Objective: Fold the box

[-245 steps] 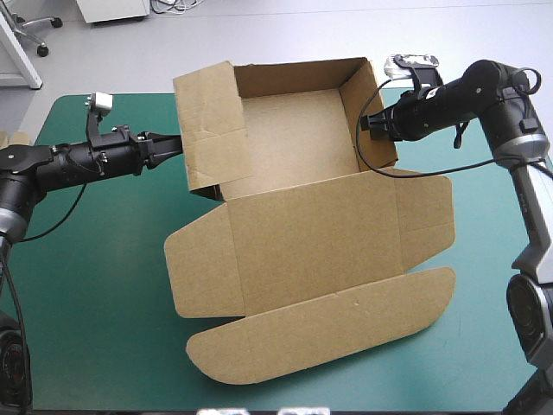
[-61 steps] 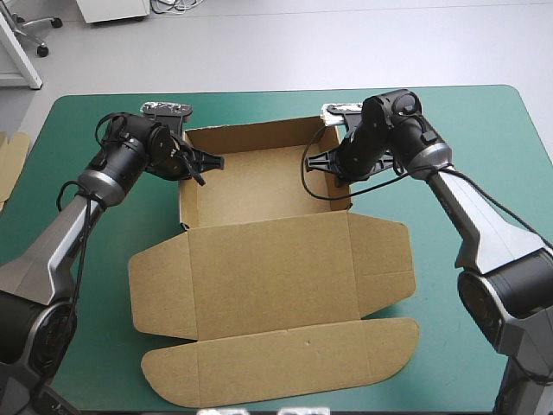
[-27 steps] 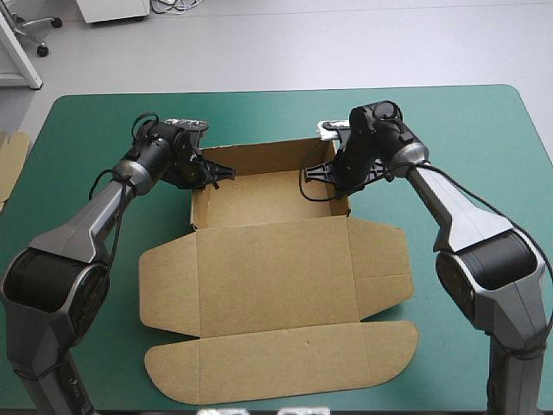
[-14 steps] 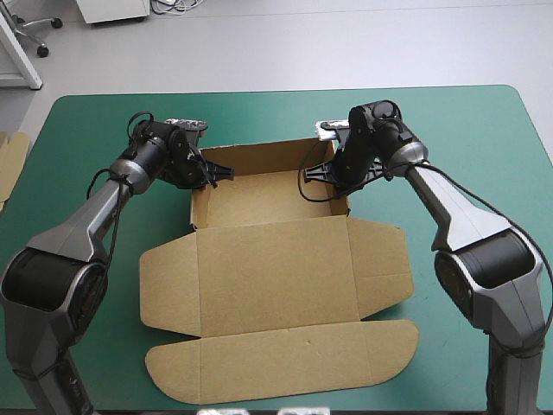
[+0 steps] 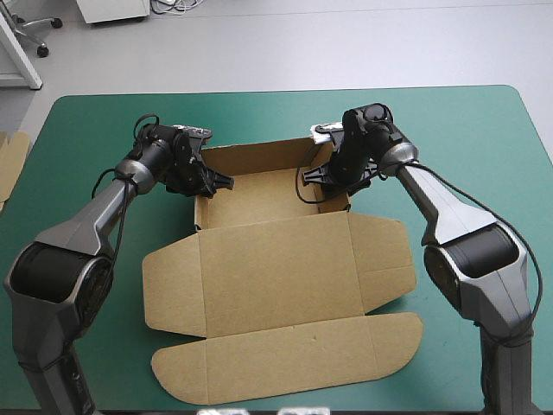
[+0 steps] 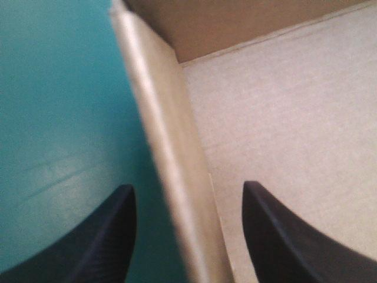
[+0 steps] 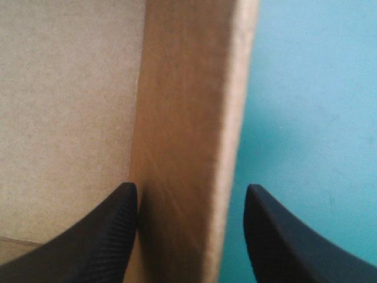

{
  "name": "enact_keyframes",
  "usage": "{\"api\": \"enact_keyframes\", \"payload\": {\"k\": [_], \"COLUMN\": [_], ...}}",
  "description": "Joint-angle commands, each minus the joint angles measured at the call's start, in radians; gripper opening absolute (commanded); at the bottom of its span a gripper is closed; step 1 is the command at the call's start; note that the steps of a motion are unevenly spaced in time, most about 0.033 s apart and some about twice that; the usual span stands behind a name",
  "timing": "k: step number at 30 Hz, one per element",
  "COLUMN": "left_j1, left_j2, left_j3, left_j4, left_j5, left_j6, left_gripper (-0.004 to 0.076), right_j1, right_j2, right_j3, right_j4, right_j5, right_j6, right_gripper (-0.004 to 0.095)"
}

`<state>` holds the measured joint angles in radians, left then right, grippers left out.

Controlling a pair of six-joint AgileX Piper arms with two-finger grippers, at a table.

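The brown box (image 5: 275, 192) stands as an open tray at the table's middle. Its lid (image 5: 276, 268) lies flat toward the near edge, with a rounded front flap (image 5: 289, 363). My left gripper (image 5: 218, 183) is open astride the tray's left wall (image 6: 168, 171), one finger over the teal-green cover and the other inside the tray. My right gripper (image 5: 311, 175) is open astride the right wall (image 7: 188, 118) in the same way. Nothing is pinched in either wrist view. Both gripper centres, the left (image 6: 187, 188) and the right (image 7: 189, 188), lie over the wall tops.
An edge of more brown board (image 5: 12, 162) shows at the table's left edge. Bare teal-green cover (image 5: 467, 173) lies to the right of the box and along the far edge (image 5: 276, 108).
Earlier the left flap stood raised, with the arms out at the sides. Both grippers have since come in over the tray's side walls. The box has shifted slightly to the right just before now.
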<state>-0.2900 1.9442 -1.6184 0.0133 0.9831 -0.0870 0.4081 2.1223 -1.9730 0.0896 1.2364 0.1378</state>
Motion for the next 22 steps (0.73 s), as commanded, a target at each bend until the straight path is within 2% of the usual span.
{"api": "enact_keyframes", "payload": {"k": [1, 7, 16, 22], "left_j1": [-0.007, -0.007, -0.007, -0.007], "left_j2": [-0.037, -0.037, -0.037, -0.037], "left_j3": [-0.057, -0.128, -0.186, -0.232], "left_j4": [-0.026, -0.026, -0.026, -0.026], "left_j5": [0.007, 0.019, 0.027, 0.043], "left_j6": [-0.002, 0.002, 0.002, 0.002], "left_gripper": [0.0421, 0.0421, 0.0421, 0.0421], "right_j1": [-0.003, -0.003, -0.003, -0.011], "right_j2": [-0.068, -0.068, -0.068, -0.101], "right_j3": [-0.031, -0.044, -0.2, -0.229], "right_j4": [0.006, 0.008, 0.01, -0.001], "right_j5": [0.011, 0.011, 0.011, 0.011], "right_j6": [-0.002, -0.002, -0.002, -0.004], "right_gripper": [0.0534, 0.0535, 0.0535, 0.0535]}}
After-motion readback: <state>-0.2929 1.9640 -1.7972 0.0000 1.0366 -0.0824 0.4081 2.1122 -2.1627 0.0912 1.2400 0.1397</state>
